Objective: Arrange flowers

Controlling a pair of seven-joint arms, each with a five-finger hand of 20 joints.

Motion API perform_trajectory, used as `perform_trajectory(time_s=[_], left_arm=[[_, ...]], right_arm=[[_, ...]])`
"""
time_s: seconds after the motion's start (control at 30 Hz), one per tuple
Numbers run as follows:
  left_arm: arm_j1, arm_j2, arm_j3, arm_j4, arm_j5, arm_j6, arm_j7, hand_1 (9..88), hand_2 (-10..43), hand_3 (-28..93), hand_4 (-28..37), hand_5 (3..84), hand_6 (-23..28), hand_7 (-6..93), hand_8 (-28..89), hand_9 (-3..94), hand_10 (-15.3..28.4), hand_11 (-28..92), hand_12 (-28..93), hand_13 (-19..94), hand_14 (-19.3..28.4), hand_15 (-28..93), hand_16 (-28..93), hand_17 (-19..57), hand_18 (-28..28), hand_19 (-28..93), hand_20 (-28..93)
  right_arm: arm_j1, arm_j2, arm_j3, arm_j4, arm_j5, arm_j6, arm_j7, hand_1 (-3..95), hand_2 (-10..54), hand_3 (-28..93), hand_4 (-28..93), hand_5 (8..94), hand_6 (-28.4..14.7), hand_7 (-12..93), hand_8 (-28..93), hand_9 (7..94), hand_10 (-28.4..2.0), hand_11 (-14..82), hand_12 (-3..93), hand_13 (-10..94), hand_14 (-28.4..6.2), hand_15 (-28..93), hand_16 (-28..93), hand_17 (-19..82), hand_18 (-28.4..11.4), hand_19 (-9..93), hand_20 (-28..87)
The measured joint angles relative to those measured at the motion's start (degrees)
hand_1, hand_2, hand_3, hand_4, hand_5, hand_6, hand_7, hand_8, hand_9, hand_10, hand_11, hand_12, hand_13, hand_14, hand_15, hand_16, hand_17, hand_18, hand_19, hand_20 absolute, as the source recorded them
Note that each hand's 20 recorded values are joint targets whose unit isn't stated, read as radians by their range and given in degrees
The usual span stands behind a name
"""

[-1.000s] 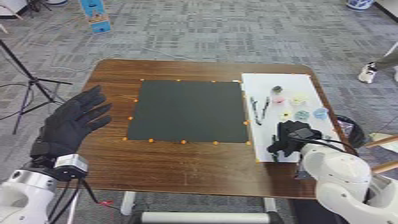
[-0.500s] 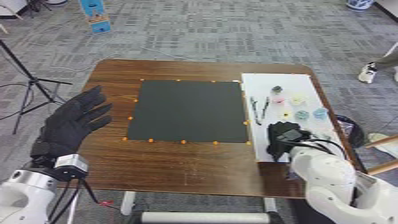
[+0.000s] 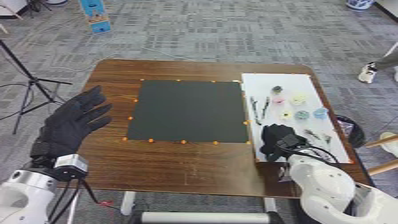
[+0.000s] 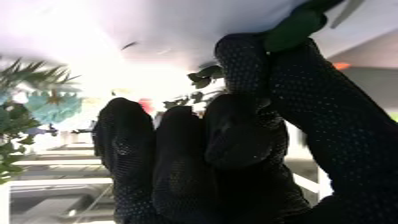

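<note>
Silk-like flowers in small heads on a white board, at the right side of a brown wooden table. Toward the far end, a dark green tuft above a pink flower, with a yellow flower just beside the pink. Nearer, a smaller pale-yellow flower, then a teal flower and a blue flower in a loose row to the right. Along the board's left part, two long dark stems, side by side. Near the right edge, small sprigs close to the robot's right arm.

Over the board's near left corner, the right hand, with thumb and forefinger together, clamped on a green leafy sprig. In the wrist view, more small leaves beyond the fingertips, and teal petals and spiky greenery farther off.

Over the table's left edge, the left hand, with fingers straight and slightly apart, well apart from the flowers. Between the two hands, a black mat, flat on the table, with orange markers around the edges. Past the table's right side, a bin with a dark liner; past the left, a black tripod.
</note>
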Motion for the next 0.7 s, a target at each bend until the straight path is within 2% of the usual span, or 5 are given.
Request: perform_trajectory(time_s=[0.2,0.37,0.57,0.7], left_arm=[[0.0,-0.06,0.00,-0.02,0.00,0.00,0.00,25.0,-6.7,70,-28.3,28.8,2.5,19.1,-10,26.2,11.2,18,16,22,13.9,25,2,-9.7,21.8,44,8],[0.2,-0.06,0.00,-0.04,0.00,0.02,-0.03,25.0,-6.7,70,-28.2,28.7,2.4,19.0,-10,26.1,10.9,18,16,22,13.9,25,2,-9.8,21.8,44,8],[0.6,-0.05,-0.61,-0.09,0.00,0.07,-0.17,25.1,-7.0,70,-28.2,28.7,2.4,19.0,-10,26.1,11.0,18,16,22,14.0,25,2,-9.7,21.8,44,8],[0.8,0.03,-1.42,-0.10,0.00,0.08,-0.31,24.9,-6.9,70,-28.2,28.7,2.4,19.0,-10,26.2,11.0,18,16,22,14.0,25,2,-9.8,21.9,44,8]], right_arm=[[-0.2,-0.2,-0.2,0.5,0.0,7.1,-1.0,39.8,-9.5,84,-8,70.7,-1.2,57,29,83.9,-6.6,70.5,47.5,82,-6.9,88,48,52,-22.1,93,72],[4.2,-0.6,-1.7,0.4,0.6,13.2,-0.9,39.6,-9.5,83,-7,70.7,-0.9,57,29,84.3,-6.6,70.6,47.5,82,-6.7,88,48,53,-21.9,93,72],[13.8,-3.3,-6.0,0.9,2.4,13.8,-0.8,39.6,-9.5,83,-6,71.3,-1.0,57,29,84.5,-6.5,70.5,47.7,83,-6.6,88,48,54,-21.8,93,73],[21.7,-7.6,-12.1,4.6,4.8,13.6,-1.2,39.6,-9.5,83,-6,71.4,-1.1,57,29,84.6,-6.4,70.4,47.9,83,-6.5,88,48,54,-21.8,93,73]])
